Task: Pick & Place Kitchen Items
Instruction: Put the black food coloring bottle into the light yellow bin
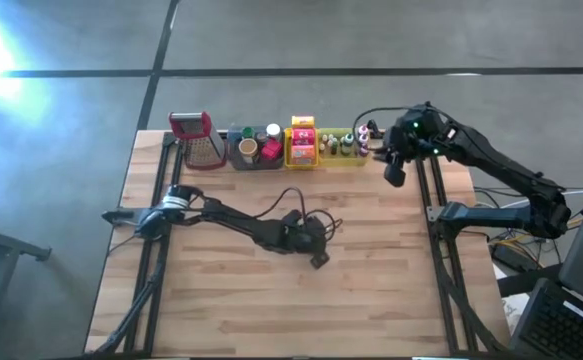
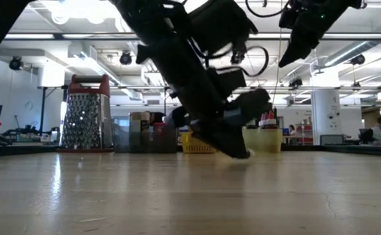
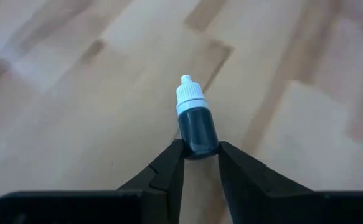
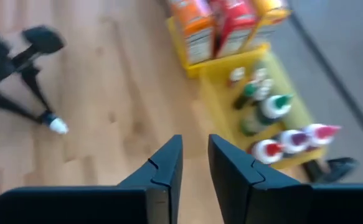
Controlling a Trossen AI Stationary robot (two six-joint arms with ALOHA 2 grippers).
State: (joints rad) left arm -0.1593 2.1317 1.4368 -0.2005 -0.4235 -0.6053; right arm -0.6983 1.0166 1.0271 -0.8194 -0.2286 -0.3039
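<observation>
Left gripper point(image 3: 200, 155): low over the middle of the table point(image 1: 371, 290), fingers closed on the base of a small dark bottle point(image 3: 197, 124) with a white cap, cap pointing away from the wrist; in the low view, tip just above the wood.
Right gripper point(image 4: 195, 163): raised near the far right corner, above the table edge beside the yellow bottle tray; fingers a narrow gap apart, holding nothing.
Far edge, left to right: red-topped grater point(image 1: 198, 137), grey tray point(image 1: 253, 150) with jars, yellow tray point(image 1: 302, 143) with orange and red packets point(image 4: 215, 25), second yellow tray with small bottles point(image 4: 274, 134), red, white and green caps.
Open room: bare wood across the near half between the rails.
Cable: loops beside the left arm at mid-table.
</observation>
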